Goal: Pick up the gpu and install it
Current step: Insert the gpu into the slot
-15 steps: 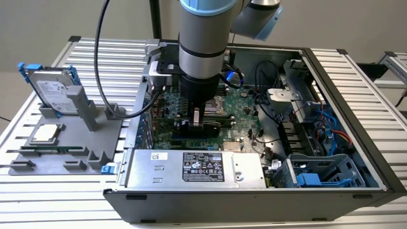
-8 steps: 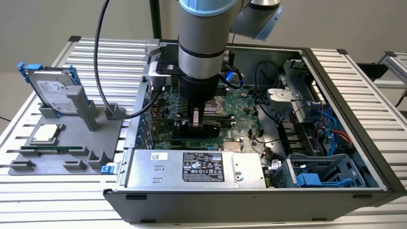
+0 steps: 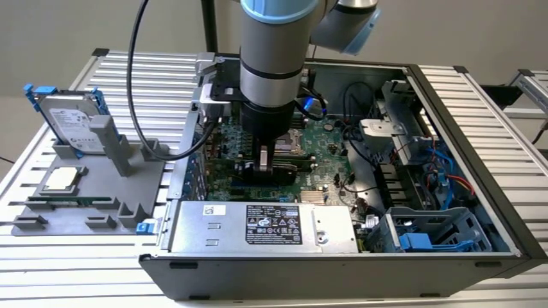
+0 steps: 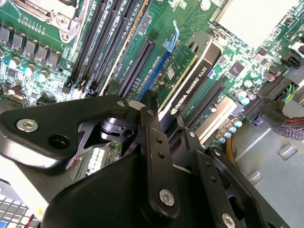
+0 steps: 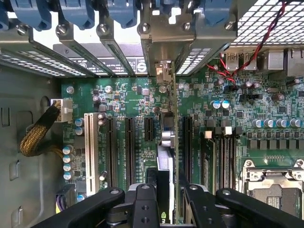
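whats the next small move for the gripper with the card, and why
Probably a short straight press down. The black gripper holds the green circuit card with the black cooler block on edge over the blue slot on the green motherboard, its silver end bracket at the rear openings, seemingly aligned.

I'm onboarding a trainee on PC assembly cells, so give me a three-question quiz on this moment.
1. True or false: the gpu lies on the grey parts tray.
2. The gripper is: A) over the hard drive, B) inside the computer case, C) above the power supply.
3. Fill in: the gpu stands on edge over the green ____.

Key: 1 false; 2 B; 3 motherboard.
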{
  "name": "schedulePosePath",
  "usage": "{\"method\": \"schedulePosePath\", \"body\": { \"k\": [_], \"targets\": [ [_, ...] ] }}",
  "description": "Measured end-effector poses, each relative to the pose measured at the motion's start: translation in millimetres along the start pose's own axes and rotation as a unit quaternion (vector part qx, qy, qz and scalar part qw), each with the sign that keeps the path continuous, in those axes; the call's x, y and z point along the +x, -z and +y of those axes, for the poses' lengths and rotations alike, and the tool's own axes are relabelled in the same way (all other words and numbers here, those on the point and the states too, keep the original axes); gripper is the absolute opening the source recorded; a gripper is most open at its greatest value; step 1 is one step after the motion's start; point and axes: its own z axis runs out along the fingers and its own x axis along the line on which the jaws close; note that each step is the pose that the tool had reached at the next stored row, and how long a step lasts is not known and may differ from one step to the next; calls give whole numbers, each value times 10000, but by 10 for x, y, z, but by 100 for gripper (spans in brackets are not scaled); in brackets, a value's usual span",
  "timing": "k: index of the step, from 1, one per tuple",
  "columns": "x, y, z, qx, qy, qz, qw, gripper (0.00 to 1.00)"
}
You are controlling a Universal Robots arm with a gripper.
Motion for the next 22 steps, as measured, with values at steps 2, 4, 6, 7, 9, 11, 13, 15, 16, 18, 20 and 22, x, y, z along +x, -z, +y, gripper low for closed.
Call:
{"method": "schedulePosePath", "body": {
  "k": [2, 4, 6, 7, 9, 11, 13, 15, 16, 18, 20, 22],
  "targets": [
    [-1, 59, 3, -20, -2, 1, 10000, 0],
    [1, 114, 2, -30, 0, 4, 10000, 0],
    [1, 157, 0, -38, 0, 6, 10000, 0],
    [1, 171, -3, -42, 0, 7, 10000, 0],
    [0, 187, -18, -51, 0, 8, 10000, 0],
    [-1, 189, -48, -53, 0, 7, 10000, 0],
    [-2, 189, -77, -53, 0, 6, 10000, 0],
    [-3, 191, -108, -54, 0, 8, 10000, 0],
    [-4, 191, -119, -54, 0, 7, 10000, 0],
    [-4, 191, -124, -55, 0, 7, 10000, 0],
    [-4, 191, -124, -55, 0, 7, 10000, 0],
    [-4, 190, -111, -55, 1, 7, 10000, 0]
  ]
}}
